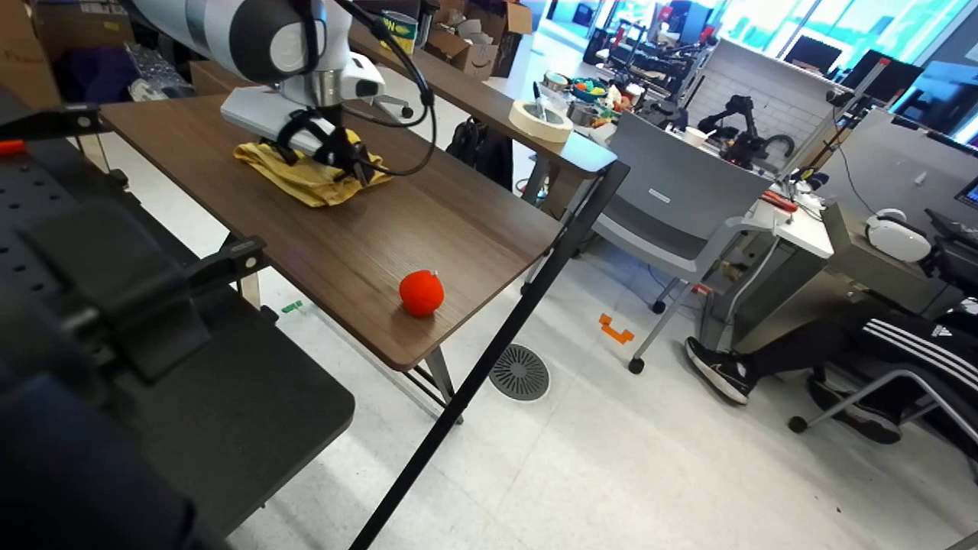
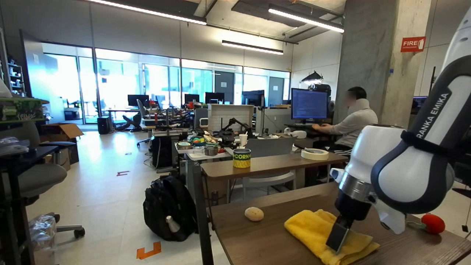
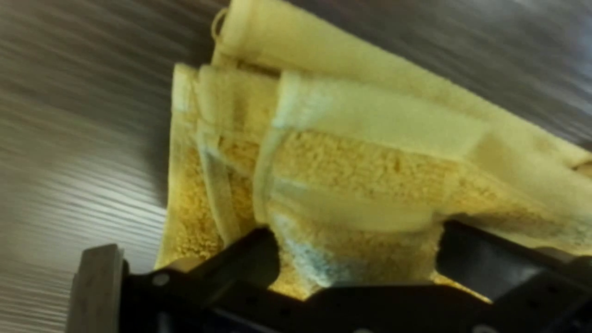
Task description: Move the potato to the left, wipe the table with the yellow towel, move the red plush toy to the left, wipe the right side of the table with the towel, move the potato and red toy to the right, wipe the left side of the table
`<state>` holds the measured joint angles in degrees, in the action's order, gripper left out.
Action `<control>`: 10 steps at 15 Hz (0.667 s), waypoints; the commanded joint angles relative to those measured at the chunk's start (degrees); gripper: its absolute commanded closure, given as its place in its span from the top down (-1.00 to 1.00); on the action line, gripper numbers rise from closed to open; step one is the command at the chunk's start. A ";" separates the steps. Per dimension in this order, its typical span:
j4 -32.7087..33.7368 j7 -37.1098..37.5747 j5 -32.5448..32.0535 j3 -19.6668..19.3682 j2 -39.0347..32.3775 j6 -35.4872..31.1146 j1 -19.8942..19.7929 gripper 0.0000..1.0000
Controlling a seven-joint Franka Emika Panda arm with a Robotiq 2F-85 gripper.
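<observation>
The yellow towel (image 1: 325, 189) lies folded on the brown table (image 1: 458, 221), and its layered edges fill much of the wrist view. My gripper (image 3: 357, 245) points down at the towel (image 2: 309, 226), its fingers (image 3: 481, 259) wide apart with cloth showing between them. Whether the fingertips press into the cloth I cannot tell. The tan potato (image 2: 254, 214) rests near the table's edge on one side of the towel in an exterior view. On the opposite side sits the red plush toy (image 1: 421, 293), close to a table corner. The toy (image 2: 433, 224) shows partly beyond the arm.
A raised narrow shelf (image 2: 206, 170) runs along the table's far side, bearing a corn can (image 2: 241, 158) and a tape roll (image 2: 314, 154). A black post (image 1: 497, 347) stands at the table's end. A dark bench (image 1: 252, 412) lies alongside.
</observation>
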<state>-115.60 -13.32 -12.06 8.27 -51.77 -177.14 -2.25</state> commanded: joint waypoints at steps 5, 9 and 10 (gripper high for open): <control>8.57 3.68 3.19 1.35 -4.92 1.99 4.35 1.00; 7.89 3.71 6.81 2.53 -3.97 0.34 -6.22 1.00; 7.27 3.47 7.33 3.05 -3.40 0.00 -9.64 1.00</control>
<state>-108.41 -8.86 -6.99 9.38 -54.86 -176.65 -3.84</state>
